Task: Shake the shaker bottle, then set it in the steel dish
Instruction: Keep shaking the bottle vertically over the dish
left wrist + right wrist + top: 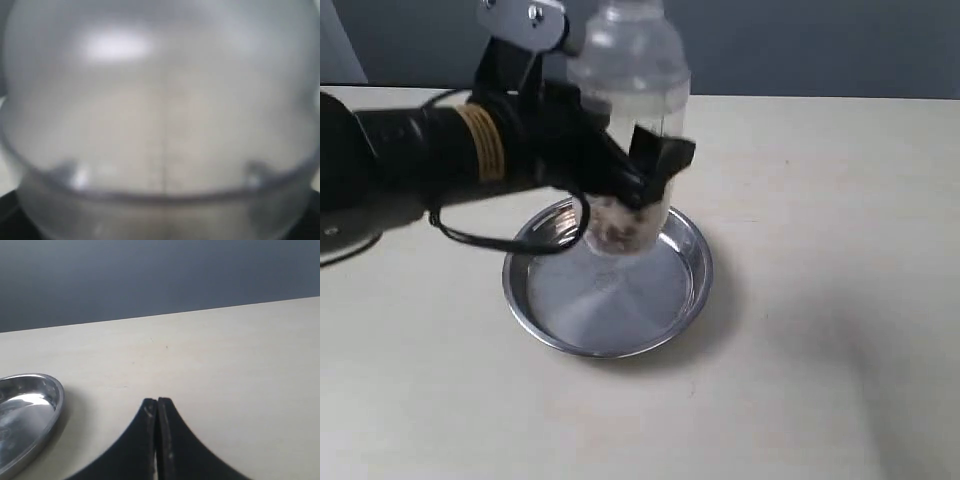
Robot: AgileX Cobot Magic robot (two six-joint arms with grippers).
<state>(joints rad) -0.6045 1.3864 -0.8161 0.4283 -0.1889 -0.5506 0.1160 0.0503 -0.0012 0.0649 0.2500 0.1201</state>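
The shaker bottle (630, 70) stands upright with its frosted domed lid on top and brown bits at its base. My left gripper (638, 172) is shut on its clear body, one black finger (665, 158) across the front. The bottle's base is well above the steel dish (695, 270); it does not touch the dish. In the left wrist view the blurred bottle (160, 125) fills the picture and hides the jaws. My right gripper (157, 402) is shut and empty over bare table, with the steel dish's rim (56, 395) off to one side.
The pale wooden table (820, 300) stretches around the dish. A black cable (470, 238) hangs from the left arm (410, 150) beside the dish rim. A grey wall (820, 45) runs behind the table's far edge.
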